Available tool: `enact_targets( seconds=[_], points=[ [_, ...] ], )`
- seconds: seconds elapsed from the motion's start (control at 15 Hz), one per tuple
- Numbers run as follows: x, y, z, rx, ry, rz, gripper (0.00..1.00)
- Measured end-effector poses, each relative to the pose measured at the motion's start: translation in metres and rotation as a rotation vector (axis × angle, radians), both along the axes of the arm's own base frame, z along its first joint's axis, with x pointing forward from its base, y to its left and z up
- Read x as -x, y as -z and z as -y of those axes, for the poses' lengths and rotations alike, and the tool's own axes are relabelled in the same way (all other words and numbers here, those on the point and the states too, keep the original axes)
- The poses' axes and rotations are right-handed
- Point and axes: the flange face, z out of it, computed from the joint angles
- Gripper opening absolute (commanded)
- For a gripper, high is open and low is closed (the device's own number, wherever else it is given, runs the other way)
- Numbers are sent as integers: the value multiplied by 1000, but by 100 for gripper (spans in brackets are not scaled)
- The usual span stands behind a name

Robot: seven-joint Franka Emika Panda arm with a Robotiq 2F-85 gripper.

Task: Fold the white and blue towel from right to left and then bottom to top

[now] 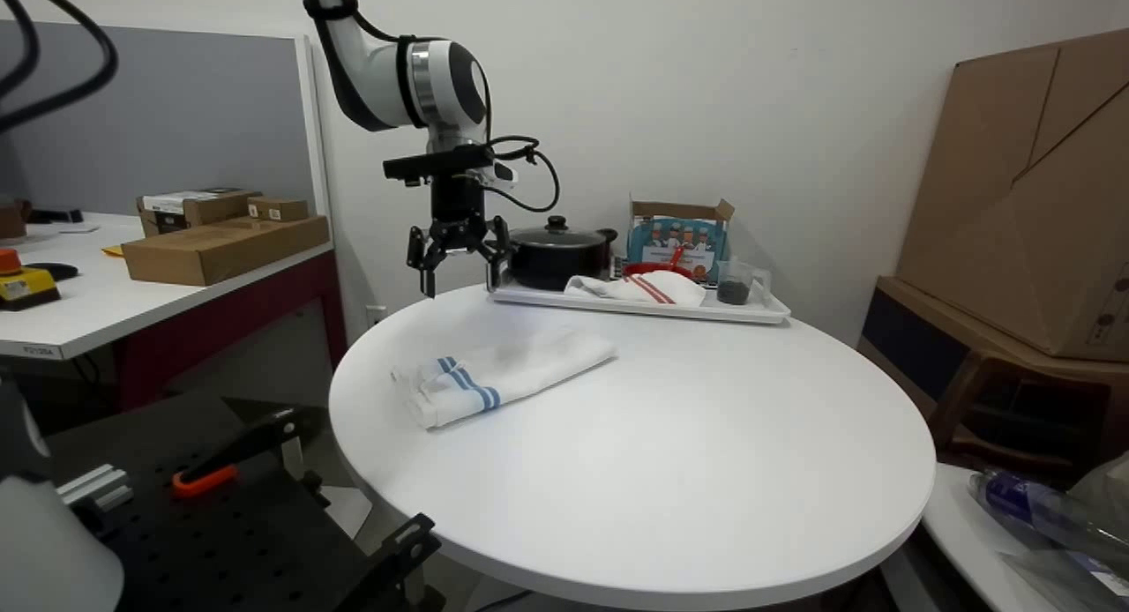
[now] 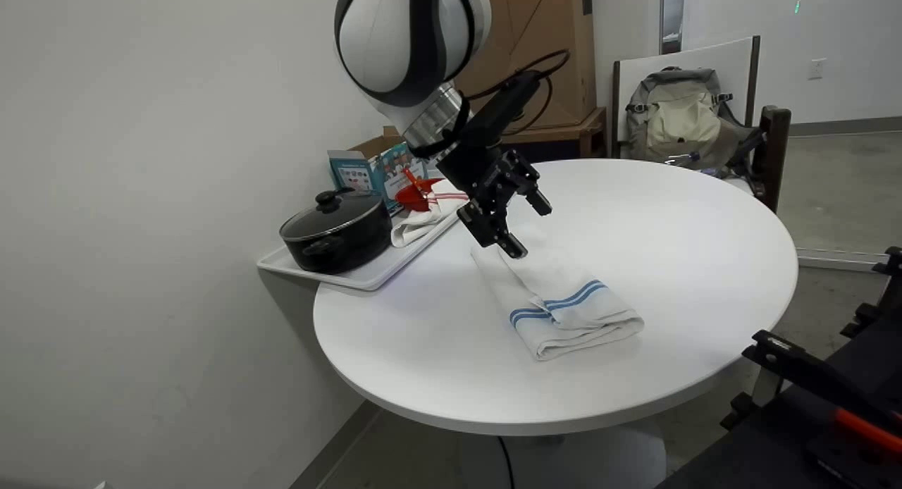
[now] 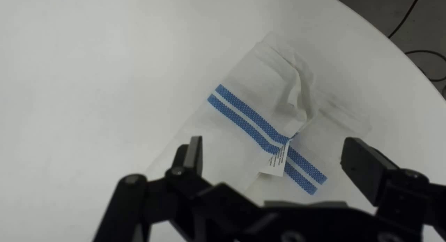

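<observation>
And there's your claw (image 1: 460,287), empty, jaws spread wide, presumably to straddle an edge; the white and blue towel (image 1: 512,378) lies doubled on the counter (image 1: 688,453), likely laid for fold 2!

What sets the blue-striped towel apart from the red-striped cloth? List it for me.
The towel is striped in blue, the cloth in red. The towel lies on the table; the cloth lies on the tray. The towel lies fairly flat; the cloth looks more bunched. Both are white apart from their stripes.
</observation>
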Motion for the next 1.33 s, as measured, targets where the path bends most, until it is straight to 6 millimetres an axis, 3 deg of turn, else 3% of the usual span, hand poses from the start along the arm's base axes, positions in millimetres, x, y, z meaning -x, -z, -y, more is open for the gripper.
enact_targets(
  seconds=[0.33,0.53,0.87,1.33],
  points=[
    [36,6,-11,-6,-75,-43,100],
    [54,11,-14,-50,-115,23,100],
    [77,17,-1,-118,-196,164,100],
    [95,28,14,-160,-245,187,100]
  ],
)
